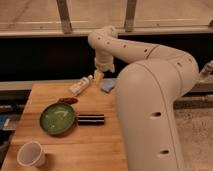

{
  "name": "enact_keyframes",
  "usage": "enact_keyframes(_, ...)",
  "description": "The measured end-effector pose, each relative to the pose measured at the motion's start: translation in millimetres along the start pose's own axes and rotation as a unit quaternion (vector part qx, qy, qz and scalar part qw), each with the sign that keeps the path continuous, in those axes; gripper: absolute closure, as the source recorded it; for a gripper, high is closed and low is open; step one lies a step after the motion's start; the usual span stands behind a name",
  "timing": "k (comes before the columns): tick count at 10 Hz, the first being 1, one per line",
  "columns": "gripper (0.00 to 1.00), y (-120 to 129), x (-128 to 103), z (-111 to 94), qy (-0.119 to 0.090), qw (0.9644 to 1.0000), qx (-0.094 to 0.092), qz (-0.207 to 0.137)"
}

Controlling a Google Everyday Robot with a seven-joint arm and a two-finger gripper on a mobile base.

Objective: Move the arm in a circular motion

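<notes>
The arm (pixel 150 90) is a thick cream-white tube with small dark holes; it fills the right half of the camera view and bends left at an elbow (pixel 102 40) above the table's far edge. Its gripper (pixel 98 75), a small yellowish-tan tip, hangs down from that elbow just above the back of the wooden table (pixel 65 145), between a white bottle (pixel 80 86) and a blue packet (pixel 108 86). Nothing visibly hangs from the tip.
On the table lie a green bowl (pixel 57 118), a dark oblong object (pixel 91 119), a reddish-brown item (pixel 67 100) and a white paper cup (pixel 31 154) at the front left. A dark wall and window frame stand behind.
</notes>
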Motion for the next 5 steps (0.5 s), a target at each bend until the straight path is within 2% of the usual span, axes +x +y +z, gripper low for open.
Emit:
enact_keyframes(2, 0.26, 46.8, 1.2, -6.4, -0.011, 0.9987, -0.004, -0.049)
enact_keyframes(3, 0.26, 70.2, 10.1, -9.0, -0.017, 0.9977, -0.007, -0.066)
enact_keyframes(5, 0.26, 93.8, 32.7, -10.3, -0.019, 0.9979, -0.006, -0.062)
